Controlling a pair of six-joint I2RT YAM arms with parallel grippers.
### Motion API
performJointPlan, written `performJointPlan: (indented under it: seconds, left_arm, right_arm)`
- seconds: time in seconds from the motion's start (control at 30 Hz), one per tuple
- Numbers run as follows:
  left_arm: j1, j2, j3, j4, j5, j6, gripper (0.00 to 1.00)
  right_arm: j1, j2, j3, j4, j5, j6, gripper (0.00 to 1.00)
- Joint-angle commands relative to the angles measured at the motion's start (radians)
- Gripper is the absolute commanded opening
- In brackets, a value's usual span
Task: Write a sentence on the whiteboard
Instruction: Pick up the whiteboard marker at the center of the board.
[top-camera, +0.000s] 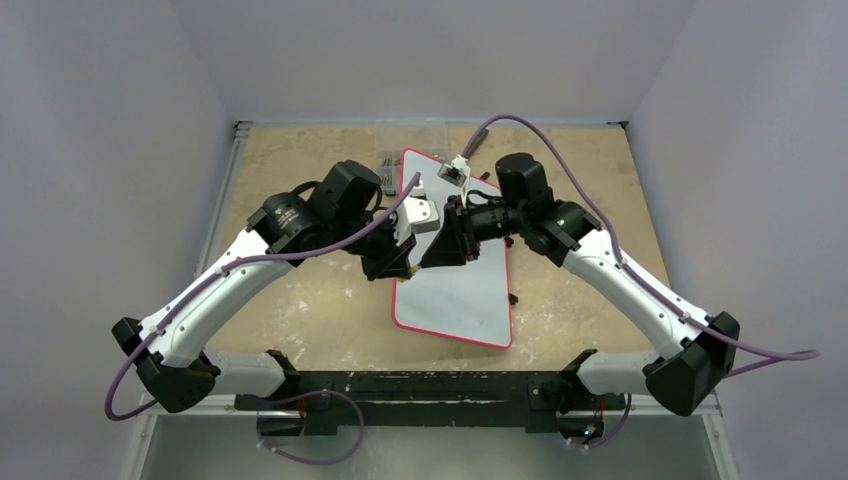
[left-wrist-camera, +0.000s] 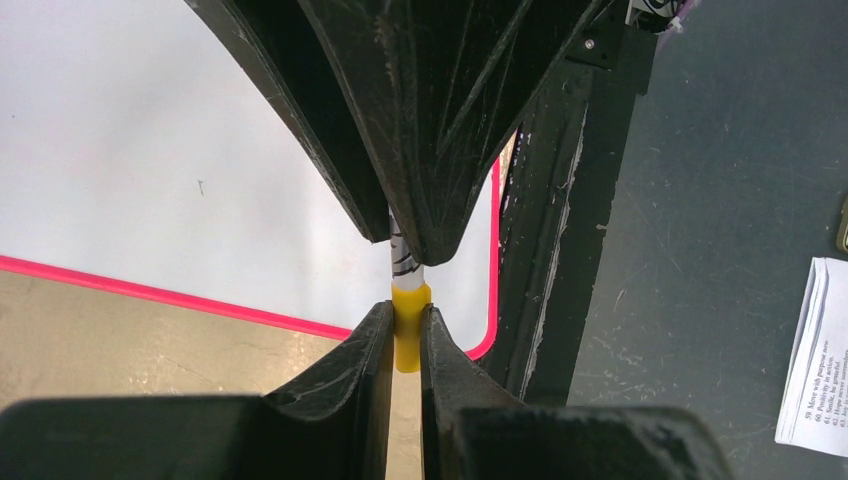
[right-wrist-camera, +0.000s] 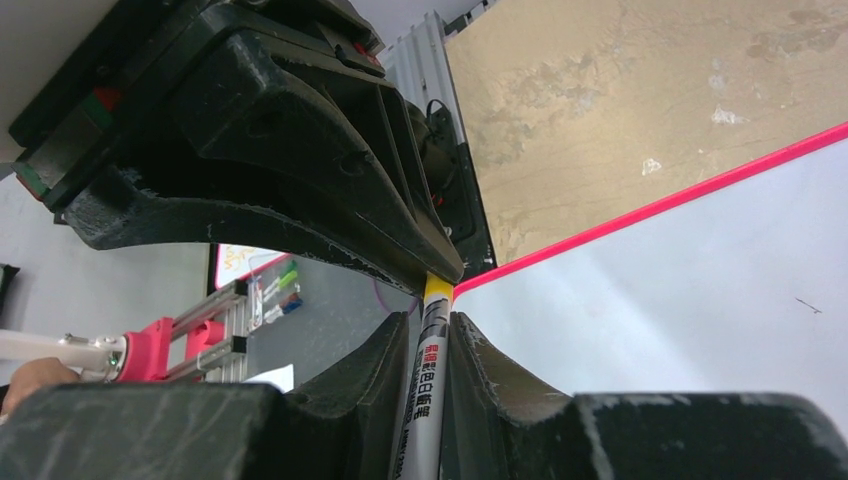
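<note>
The whiteboard (top-camera: 460, 295), pale with a thin red frame, lies flat mid-table. No sentence shows on its visible surface (left-wrist-camera: 150, 150). Above its left edge my two grippers meet tip to tip over a slim white marker. My left gripper (top-camera: 403, 266) (left-wrist-camera: 406, 312) is shut on the marker's yellow cap (left-wrist-camera: 410, 335). My right gripper (top-camera: 428, 258) (right-wrist-camera: 431, 322) is still part open around the white printed barrel (right-wrist-camera: 427, 395). In the top view the marker is hidden between the two grippers.
A clear case of markers (top-camera: 387, 170) lies at the board's far left corner. A small white connector (top-camera: 457, 170) on the purple cable hangs over the board's far end. Off the table, a printed paper sheet (left-wrist-camera: 820, 355) lies on a dark surface.
</note>
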Motion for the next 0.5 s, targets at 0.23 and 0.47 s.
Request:
performJointPlan:
  seconds: [0.23,0.47]
  left_arm:
    - [-0.007,-0.003,0.036,0.028,-0.019,0.015,0.0]
    - [-0.007,-0.006,0.036,0.028,-0.027,0.015,0.0]
  right_arm:
    - [0.017,0.004,-0.012,0.02,-0.008,-0.013,0.23]
    - [0.03,0.006,-0.012,0.022,-0.008,-0.013,0.0]
